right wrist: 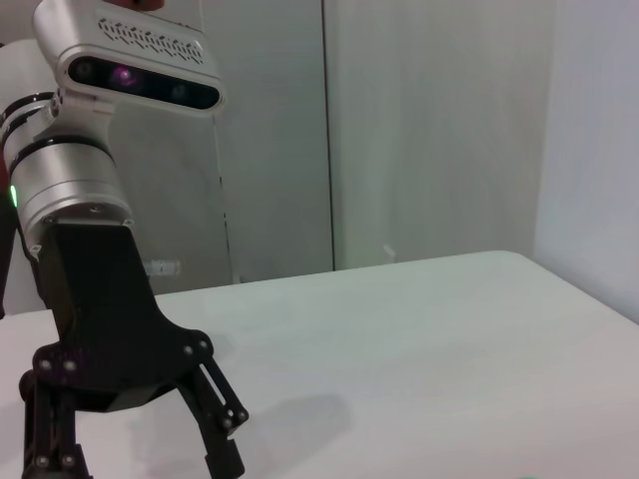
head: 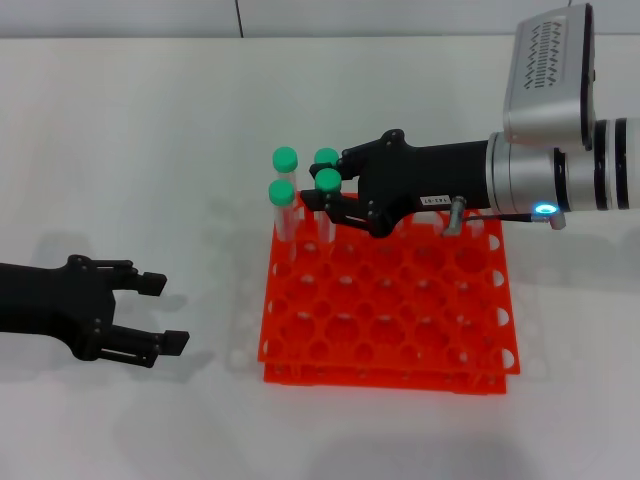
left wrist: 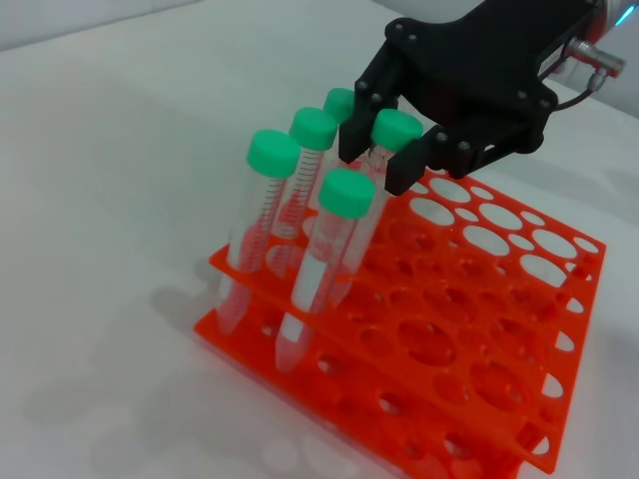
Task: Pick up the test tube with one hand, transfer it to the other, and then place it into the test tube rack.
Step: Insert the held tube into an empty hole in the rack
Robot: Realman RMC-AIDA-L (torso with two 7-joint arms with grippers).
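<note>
The orange-red test tube rack (head: 392, 322) stands in the middle of the white table. Several clear tubes with green caps stand in its far left corner. My right gripper (head: 322, 188), with the white label and blue light, reaches over the rack from the right. It is shut on one test tube (head: 327, 180) just below the cap. In the left wrist view that tube (left wrist: 396, 128) leans with its lower end down in a rack hole (left wrist: 479, 329), held by the right gripper (left wrist: 379, 160). My left gripper (head: 167, 313) is open and empty, low at the left of the rack.
Other capped tubes (head: 285, 160) (head: 281, 192) stand right next to the held one, on its left. The right wrist view shows the left gripper (right wrist: 130, 464) with spread fingers over the table, and a wall behind. The rack's other holes hold nothing.
</note>
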